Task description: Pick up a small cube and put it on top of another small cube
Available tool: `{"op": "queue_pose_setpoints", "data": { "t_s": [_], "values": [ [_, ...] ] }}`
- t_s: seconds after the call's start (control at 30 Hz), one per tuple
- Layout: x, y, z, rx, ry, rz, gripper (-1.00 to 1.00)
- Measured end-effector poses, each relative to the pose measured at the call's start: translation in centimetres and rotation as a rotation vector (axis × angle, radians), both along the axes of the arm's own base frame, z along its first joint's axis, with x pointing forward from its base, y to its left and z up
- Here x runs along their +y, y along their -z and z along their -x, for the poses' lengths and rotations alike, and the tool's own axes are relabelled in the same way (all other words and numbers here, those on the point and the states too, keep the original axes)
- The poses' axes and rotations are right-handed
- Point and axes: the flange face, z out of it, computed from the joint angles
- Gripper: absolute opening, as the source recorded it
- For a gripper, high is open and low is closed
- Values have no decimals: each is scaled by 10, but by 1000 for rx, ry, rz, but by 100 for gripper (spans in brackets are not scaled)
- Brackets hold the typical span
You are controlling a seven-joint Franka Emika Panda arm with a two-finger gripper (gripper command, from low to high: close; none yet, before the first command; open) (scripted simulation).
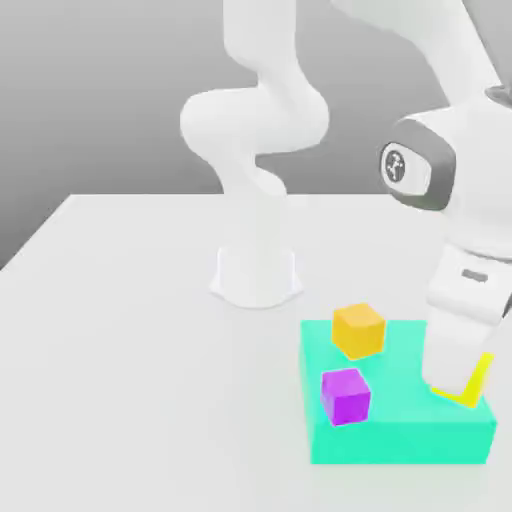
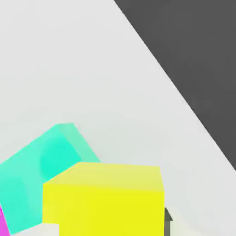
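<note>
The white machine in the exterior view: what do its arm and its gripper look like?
The arm is smooth and glossy white, with thick rounded tube-like segments and bulging joints. Near its end sit a dark grey band and a small round dark emblem. The gripper is white too, blocky with softened edges, and carries a small dark mark.

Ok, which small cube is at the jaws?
The bright yellow one, at the green block's right end in the exterior view; orange and purple stand clear.
</note>
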Motion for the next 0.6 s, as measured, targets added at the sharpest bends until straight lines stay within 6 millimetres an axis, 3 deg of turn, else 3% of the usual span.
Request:
{"op": "queue_pose_setpoints", "data": {
  "t_s": [0.2, 0.4, 0.5, 0.6],
  "values": [
    [-26, -25, 52, 1, -87, -1, -100],
    [-52, -36, 106, 4, -176, -4, -100],
    [-64, -35, 131, 5, -220, -7, -100],
    [-66, -11, 136, 5, -233, -8, -100]
  ]
}}
